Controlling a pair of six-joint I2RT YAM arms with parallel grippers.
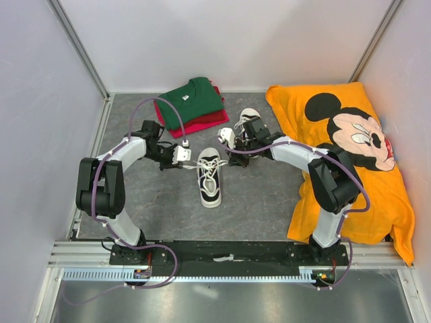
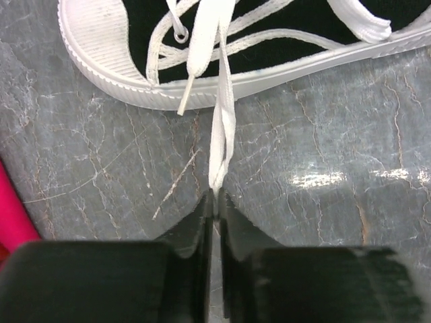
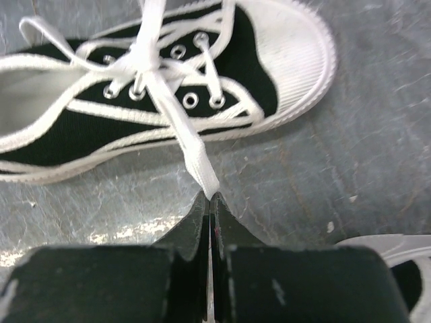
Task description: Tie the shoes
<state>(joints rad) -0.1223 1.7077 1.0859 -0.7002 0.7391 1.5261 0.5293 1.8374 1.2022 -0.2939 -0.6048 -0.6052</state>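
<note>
**Q:** Where is the shoe I am working on?

**A:** Overhead view: one small black canvas sneaker (image 1: 210,180) with white sole and laces lies on the grey marbled tabletop (image 1: 262,202). It sits between my left gripper (image 1: 184,156) and my right gripper (image 1: 226,138). Its mate, the second black-and-white sneaker (image 1: 250,120), lies farther back, partly covered by my right arm. Only this view shows the surroundings. A folded green shirt (image 1: 192,99) rests on a red garment (image 1: 202,124) at the back, just left of centre. An orange cartoon-mouse cloth (image 1: 350,155) lies along the right side.

**Q:** And the grippers themselves?

**A:** From overhead I can see each one holding a white lace, and the wrist views show this closer.

Left wrist view: my left gripper (image 2: 215,198) is clenched on a folded white lace strand (image 2: 222,128). The strand runs straight from the fingertips to the sneaker's side.

Right wrist view: my right gripper (image 3: 210,200) is pinched closed on a flat white lace end (image 3: 178,124). The lace end leads up to the crossing over the metal eyelets (image 3: 190,100). This view alone shows the ribbed white toe cap (image 3: 303,60) whole. It also shows a corner of the second sneaker at the lower right.
</note>
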